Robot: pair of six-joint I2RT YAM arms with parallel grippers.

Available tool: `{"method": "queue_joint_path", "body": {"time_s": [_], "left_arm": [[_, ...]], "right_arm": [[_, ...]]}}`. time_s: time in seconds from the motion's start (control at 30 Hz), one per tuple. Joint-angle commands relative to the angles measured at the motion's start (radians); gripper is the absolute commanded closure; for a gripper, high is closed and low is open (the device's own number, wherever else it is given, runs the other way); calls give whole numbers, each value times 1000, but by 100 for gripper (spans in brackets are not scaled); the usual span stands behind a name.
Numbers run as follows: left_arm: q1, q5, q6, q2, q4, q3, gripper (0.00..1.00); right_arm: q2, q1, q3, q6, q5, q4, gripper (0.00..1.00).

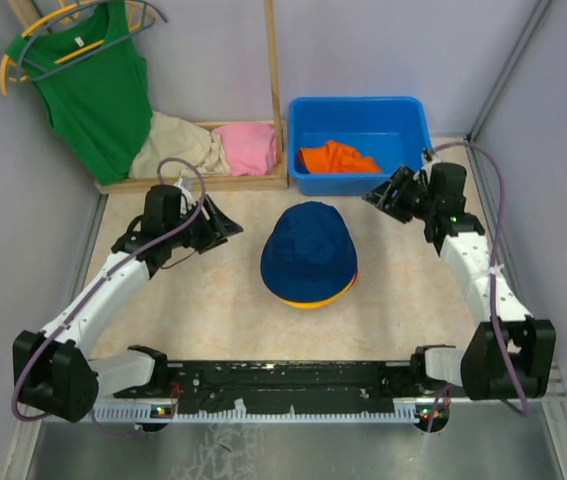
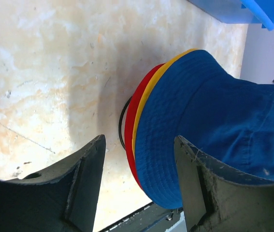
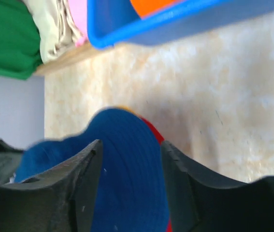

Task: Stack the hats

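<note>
Three hats sit nested in one pile at the middle of the table [image 1: 213,310]. The navy blue hat [image 1: 308,248] is on top, its round crown domed and its soft brim drooping all round. Under it only the rims of the others show: a thin yellow-orange hat [image 2: 149,104] brim, then a red hat [image 2: 133,126] brim below that, each peeking out a little past the one above. In the left wrist view a narrow dark edge curves under the red brim; it may be another brim, but the view is too tight to tell.

The bright orange hat [image 1: 338,157] lies crumpled inside the blue bin [image 1: 355,186] at the far side of the table, apart from the pile.

The left gripper [image 1: 225,224] hangs just left of the pile, jaws spread, with nothing between them. The right gripper [image 1: 379,194] hovers near the bin's front wall, up and to the right of the pile, jaws likewise apart and empty.

Behind the left arm hang a green tank top [image 1: 93,95] and folded beige and pink clothes [image 1: 208,148].
</note>
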Motion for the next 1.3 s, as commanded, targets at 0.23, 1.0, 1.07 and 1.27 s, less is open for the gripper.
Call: {"method": "queue_joint_path", "body": {"time_s": [0.23,1.0,1.07,1.27], "left_arm": [[27,48,127,122,-15,124,35],[153,149,181,385,11,301,37],[162,158,181,388,19,302,37],[185,161,184,391,15,303,37]], "right_arm": [[553,133,709,-212,255,-160,27],[1336,185,1588,-271,461,-458,1],[1363,180,1588,-261,462,-451,1],[1422,181,1584,-267,532,-421,1]]}}
